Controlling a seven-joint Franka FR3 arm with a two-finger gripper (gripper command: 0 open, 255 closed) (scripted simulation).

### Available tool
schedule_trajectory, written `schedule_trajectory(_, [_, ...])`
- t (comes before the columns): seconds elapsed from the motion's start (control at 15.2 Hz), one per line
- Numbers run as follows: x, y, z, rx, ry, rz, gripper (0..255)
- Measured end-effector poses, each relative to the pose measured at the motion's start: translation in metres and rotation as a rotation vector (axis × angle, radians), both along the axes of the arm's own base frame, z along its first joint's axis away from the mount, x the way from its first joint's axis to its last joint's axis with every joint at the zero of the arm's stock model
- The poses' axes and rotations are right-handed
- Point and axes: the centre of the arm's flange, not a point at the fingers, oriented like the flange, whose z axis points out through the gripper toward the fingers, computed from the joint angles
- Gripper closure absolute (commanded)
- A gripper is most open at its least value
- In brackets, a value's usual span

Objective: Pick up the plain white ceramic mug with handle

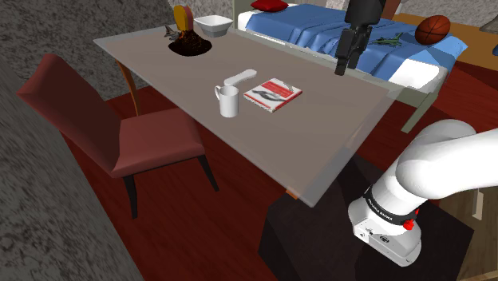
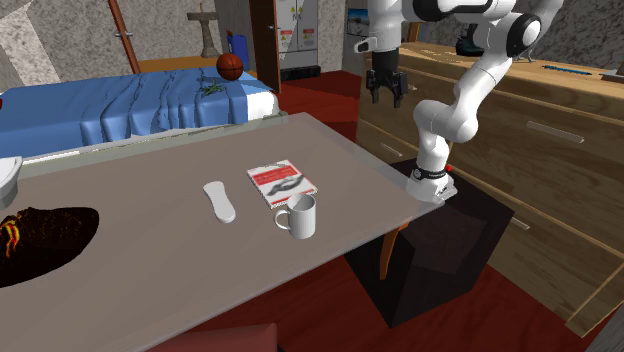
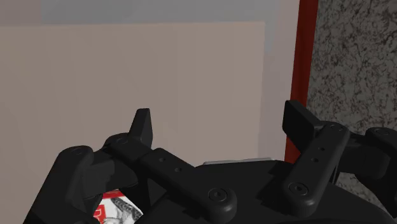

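The gripper [image 3: 219, 124] has its jaws spread wide, with nothing between them but bare table [image 3: 159, 76] far below. That suits a task whose grasp is not yet begun: open fingers can come down around a wall or rim without first having to part. The gripper hangs high, pointing down, over the side of the table nearest the stand [image 2: 440, 250], well apart from the mug [image 1: 229, 101].

The mug is white and stands upright near the middle of the table, mouth up. In the shoulder view its handle points towards the view's left, away from the arm, so the near wall and rim look the easier places to pinch. Just beside it lies a red and white book [image 1: 273, 93], and past it a flat white object [image 1: 239, 77] that may be a remote. Both are close enough that a descent would need to be aimed well.

The table is pale, smooth and flat. Its far end carries a dark mound [image 1: 190, 44] and a white bowl [image 1: 213, 25]. A red chair [image 1: 120, 136] is drawn up to one side. Beyond the table stands a bed [image 1: 319, 32] with a blue cover and a basketball [image 1: 435, 29] on it. A wooden dresser [image 2: 560, 150] stands behind the arm, and the floor is dark red.
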Motion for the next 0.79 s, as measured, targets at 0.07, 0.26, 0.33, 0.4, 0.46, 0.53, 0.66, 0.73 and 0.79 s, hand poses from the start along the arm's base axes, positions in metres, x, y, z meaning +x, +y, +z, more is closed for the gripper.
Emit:
schedule_trajectory(0.07, [0.0, 0.0, 0.0, 0.0, 0.0, 0.0, 0])
schedule_trajectory(0.26, [0.018, 0.013, -0.011, -0.006, -0.01, 0.009, 0])
schedule_trajectory(0.33, [0.027, 0.016, -0.016, -0.009, -0.015, 0.012, 0])
schedule_trajectory(0.4, [0.038, 0.023, -0.022, -0.011, -0.02, 0.017, 0])
schedule_trajectory(0.46, [0.048, 0.028, -0.027, -0.014, -0.026, 0.021, 0])
schedule_trajectory(0.53, [0.057, 0.034, -0.03, -0.016, -0.031, 0.024, 0])
schedule_trajectory(0.66, [0.077, 0.05, -0.045, -0.021, -0.041, 0.033, 0])
schedule_trajectory(0.73, [0.087, 0.056, -0.051, -0.024, -0.047, 0.037, 0])
schedule_trajectory(0.79, [0.097, 0.059, -0.056, -0.027, -0.053, 0.041, 0])
